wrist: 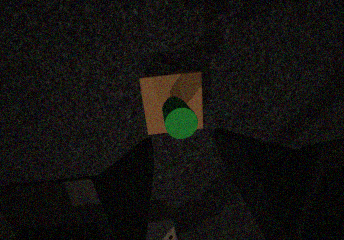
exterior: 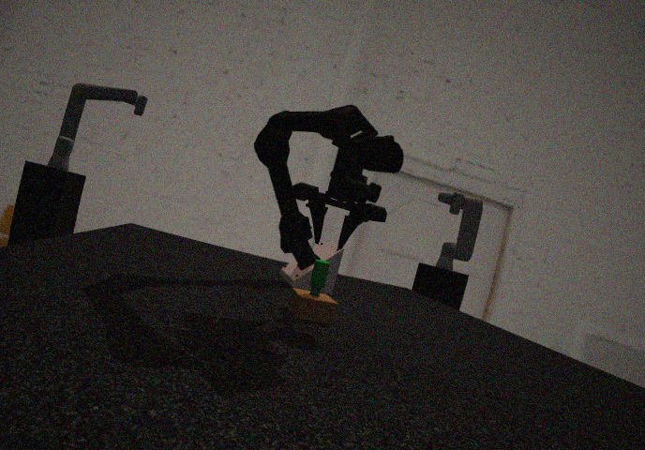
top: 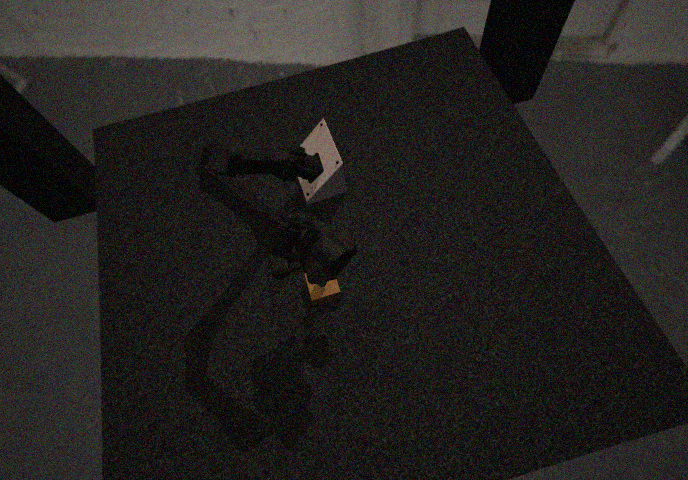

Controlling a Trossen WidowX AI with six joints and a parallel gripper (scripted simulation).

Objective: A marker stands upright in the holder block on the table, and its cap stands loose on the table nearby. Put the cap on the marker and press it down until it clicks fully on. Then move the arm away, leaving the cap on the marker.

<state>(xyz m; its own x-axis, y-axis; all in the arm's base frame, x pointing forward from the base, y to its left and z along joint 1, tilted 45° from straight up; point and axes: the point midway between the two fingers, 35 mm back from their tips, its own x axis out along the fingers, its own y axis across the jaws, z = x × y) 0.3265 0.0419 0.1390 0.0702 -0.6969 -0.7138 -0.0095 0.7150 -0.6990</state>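
Note:
The green cap (exterior: 320, 271) (wrist: 181, 123) sits on top of the marker, which stands upright in the tan holder block (top: 323, 290) (exterior: 312, 308) (wrist: 153, 101). Only a short dark piece of the marker shows under the cap. My gripper (exterior: 330, 241) (wrist: 183, 139) hangs a little above the cap, open, with nothing between the fingers. In the wrist view the two dark fingers flank the lower part of the picture, and the cap's round top shows between and beyond them. In the top view the gripper hides the cap and marker.
The arm's white base plate (top: 323, 151) (exterior: 292, 273) lies just behind the block. Black stands carrying grey robot arms are at the table's far corners. Dark posts (top: 13, 152) (top: 520, 42) rise beside the table's back edge.

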